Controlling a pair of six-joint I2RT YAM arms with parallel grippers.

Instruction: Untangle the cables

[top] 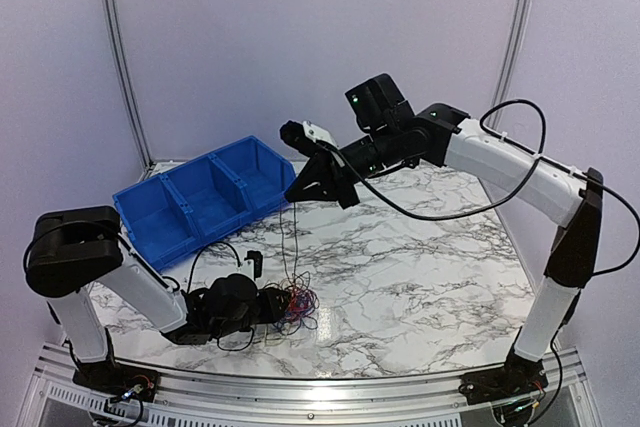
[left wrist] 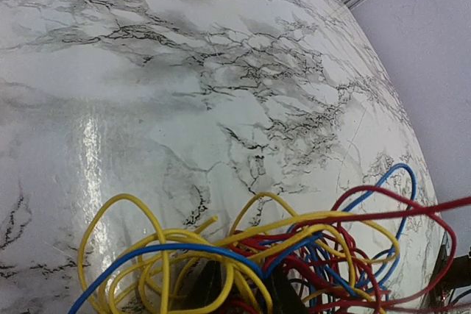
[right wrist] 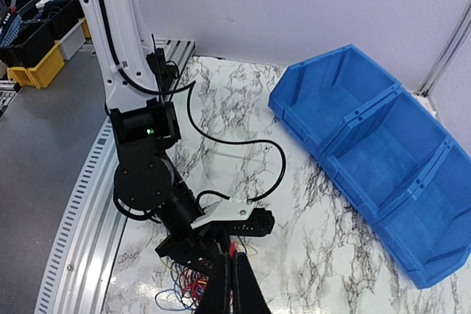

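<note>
Pale walls [top: 300, 37] close in a white tabletop veined with grey marble pattern [top: 420, 267]. A silver metal rail [top: 300, 387] runs along its near edge. At the rear left of the tabletop sits a blue plastic bin with three open compartments [top: 230, 217].

A bundle of thin yellow, red and blue cables [top: 300, 305] lies on the tabletop near the front edge, left of centre and well apart from the bin. In the left wrist view the loops of the cables spread over the marble, yellow ones to the left, red and blue ones to the right.

The left arm lies low along the tabletop, and its left pincer [top: 280, 305] reaches into the left side of the bundle. Its dark fingers [left wrist: 210, 284] show among the wires, but I cannot tell whether they grip any of them.

The right arm reaches in from the right, raised well above the surface. Its right pincer [top: 292, 195] points left and slightly down and is clenched, with a few fine strands [top: 296, 247] hanging from its tips to the bundle below. In the right wrist view a trace of red shows at the closed tips.
</note>
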